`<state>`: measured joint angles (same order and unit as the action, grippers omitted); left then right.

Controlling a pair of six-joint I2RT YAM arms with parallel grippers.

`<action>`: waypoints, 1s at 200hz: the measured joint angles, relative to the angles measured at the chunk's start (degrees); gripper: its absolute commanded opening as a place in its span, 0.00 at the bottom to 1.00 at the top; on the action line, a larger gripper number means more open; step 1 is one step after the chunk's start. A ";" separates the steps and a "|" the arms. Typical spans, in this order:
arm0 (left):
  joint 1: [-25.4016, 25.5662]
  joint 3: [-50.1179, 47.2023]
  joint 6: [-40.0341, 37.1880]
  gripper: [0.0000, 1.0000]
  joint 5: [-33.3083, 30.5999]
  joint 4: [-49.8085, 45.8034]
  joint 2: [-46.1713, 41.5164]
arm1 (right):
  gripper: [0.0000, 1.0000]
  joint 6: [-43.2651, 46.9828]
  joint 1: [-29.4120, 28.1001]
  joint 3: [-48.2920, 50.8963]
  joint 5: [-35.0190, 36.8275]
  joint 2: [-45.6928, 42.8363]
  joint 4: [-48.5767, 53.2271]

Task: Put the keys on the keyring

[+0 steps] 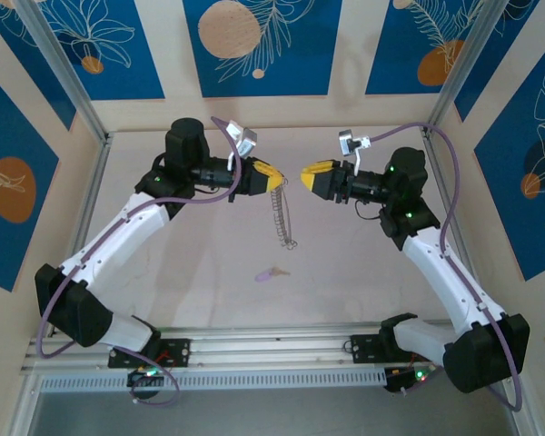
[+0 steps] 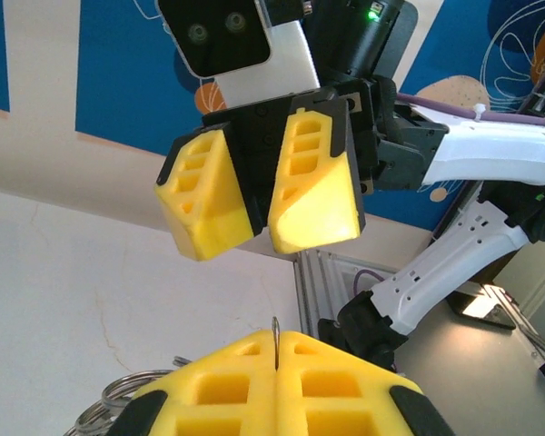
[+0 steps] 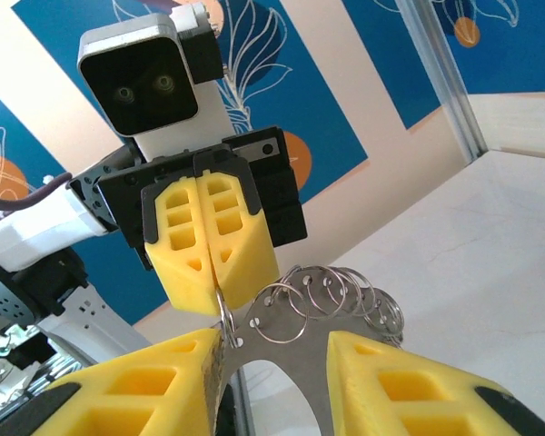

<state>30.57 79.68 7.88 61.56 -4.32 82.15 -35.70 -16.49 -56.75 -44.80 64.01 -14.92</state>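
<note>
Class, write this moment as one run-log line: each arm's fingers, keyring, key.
left fingers: shut on keyring, which hangs down | right fingers: open, facing left fingers, holding nothing | key: flat on table, ungripped

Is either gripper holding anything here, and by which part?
The left gripper pinches the keyring by its thin hoop, the rest hanging below; the right gripper is open and holds nothing.

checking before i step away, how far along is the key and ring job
Done: the ring is gripped and hangs from the shut left gripper. In hand: the right gripper faces it at the same height, jaws apart. Left: the key lies on the table below them, not yet picked up, so nothing is on the ring yet.
</note>
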 measured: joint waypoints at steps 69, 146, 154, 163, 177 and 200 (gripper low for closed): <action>0.00 0.85 -0.98 0.00 1.27 -1.16 0.83 | 0.32 0.87 -2.89 -1.49 -0.68 3.61 -0.52; 0.00 0.85 -0.94 0.00 1.73 -1.16 1.07 | 0.20 0.90 -4.57 -2.40 -0.66 4.96 -1.33; 0.00 0.85 -0.92 0.00 1.88 -1.14 1.07 | 0.20 0.90 -4.68 -2.40 -0.68 5.01 -1.33; 0.00 0.85 -0.92 0.00 1.92 -1.11 1.07 | 0.20 0.90 -4.81 -2.40 -0.68 5.11 -1.33; 0.00 0.85 -0.92 0.00 1.97 -1.11 1.07 | 0.20 0.90 -5.05 -2.40 -0.63 5.31 -1.31; 0.00 0.85 -0.92 0.00 2.36 -1.05 1.07 | 0.28 1.14 -5.27 -2.40 -0.59 5.33 -1.22</action>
<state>30.57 80.53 6.96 63.92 -5.37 83.22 -34.57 -21.76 -59.16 -45.39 69.34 -16.14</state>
